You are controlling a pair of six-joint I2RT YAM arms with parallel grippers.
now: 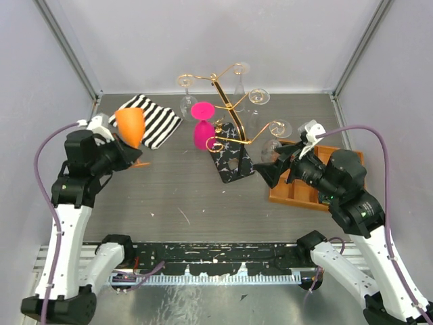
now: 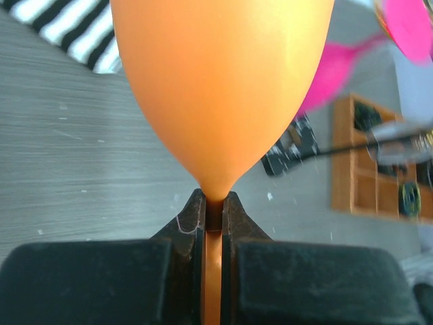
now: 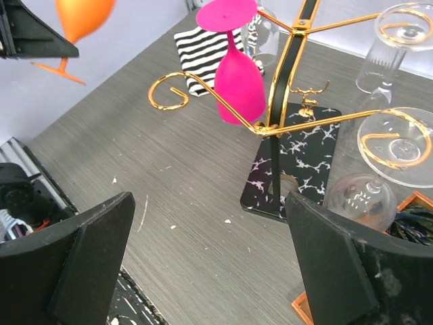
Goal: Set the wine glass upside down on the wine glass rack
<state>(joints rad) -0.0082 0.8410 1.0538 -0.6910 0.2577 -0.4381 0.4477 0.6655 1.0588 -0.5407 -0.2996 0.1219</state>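
Orange wine glass point(image 1: 130, 126) is gripped by its stem in the left fingers point(image 2: 191, 220), above the bench point(image 1: 183, 189), left of the wine glass rack point(image 1: 230, 159). A pink glass point(image 1: 201, 125) and clear glasses point(image 1: 259, 96) are hung upside down on it. Right fingers point(image 3: 95, 257) are spread wide, empty, near the orange tray point(image 1: 289, 201); the small dark items in its compartments cannot be identified.

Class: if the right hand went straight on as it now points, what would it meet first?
Probably the pink glass or the gold arm holding it: the open right hand points that way, nearly level, high above the table. A clear glass hangs close to one side; depth is unclear.
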